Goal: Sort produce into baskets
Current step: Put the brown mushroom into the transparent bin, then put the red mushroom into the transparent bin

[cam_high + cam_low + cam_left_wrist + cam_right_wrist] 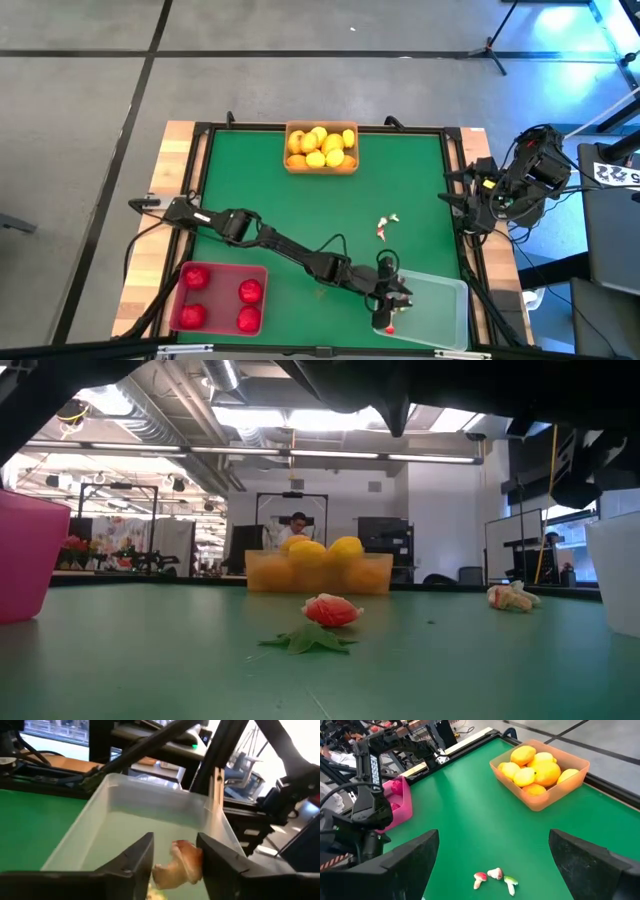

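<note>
My left gripper point(392, 303) reaches over the near left part of the clear basket point(440, 312), fingers apart. In the left wrist view a whitish-tan piece point(179, 866) sits between the fingers of my left gripper point(175, 841). A red bit point(388, 328) lies in that basket. Three small bits point(495, 877) lie on the green mat right of centre. A red piece with green leaves point(328, 615) rests on the mat. The orange basket point(321, 150) holds yellow fruits, the red basket point(218, 297) several red ones. My right gripper point(495, 865) waits open at the right edge. My left gripper comes nearly level from the table's left, over the clear basket's wall. The whitish-tan piece lies close against one finger's inner face point(201, 862), and a gap shows between it and the other finger point(145, 855). Whether the fingers touch it, I cannot tell.
The black frame point(455, 160) runs around the green mat. The left arm point(290, 252) lies slantwise across the near half of the table. Open mat lies between the orange basket and the small bits.
</note>
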You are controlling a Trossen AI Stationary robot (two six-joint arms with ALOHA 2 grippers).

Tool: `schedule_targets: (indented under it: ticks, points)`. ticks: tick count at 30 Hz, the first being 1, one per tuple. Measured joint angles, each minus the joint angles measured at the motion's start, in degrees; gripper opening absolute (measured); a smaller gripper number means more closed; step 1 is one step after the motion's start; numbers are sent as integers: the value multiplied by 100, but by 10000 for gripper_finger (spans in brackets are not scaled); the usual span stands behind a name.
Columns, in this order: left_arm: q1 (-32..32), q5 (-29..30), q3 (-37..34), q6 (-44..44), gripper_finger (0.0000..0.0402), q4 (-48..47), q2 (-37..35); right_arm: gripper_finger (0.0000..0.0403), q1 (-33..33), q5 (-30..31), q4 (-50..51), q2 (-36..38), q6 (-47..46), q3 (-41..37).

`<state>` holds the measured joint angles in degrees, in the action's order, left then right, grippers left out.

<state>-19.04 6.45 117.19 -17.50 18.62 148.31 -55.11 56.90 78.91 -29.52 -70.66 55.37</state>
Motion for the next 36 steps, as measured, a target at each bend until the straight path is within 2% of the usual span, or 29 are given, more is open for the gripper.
schedule_targets:
  ticks: [7, 11, 18, 25, 29, 36]
  points:
    - [73, 13, 0, -413, 222, 88, -4, 374, 1, -61, 0, 0, 0, 0]
    - [136, 14, 0, -651, 247, 5, -21, 374, 1, -61, 2, 0, 0, 0]
    - [563, 29, 13, -860, 242, -423, -699, 374, 1, -105, 9, 0, 3, 0]
    - [1018, 38, 9, -138, 227, -1899, -1300, 374, 0, -105, 16, 0, 22, 0]
    - [1214, 47, -28, 11, 226, -2466, -1317, 374, 0, -107, 17, 0, 38, 0]
    - [1356, 69, -640, 366, 225, -2338, -1309, 374, 2, -127, 22, 0, 40, 0]
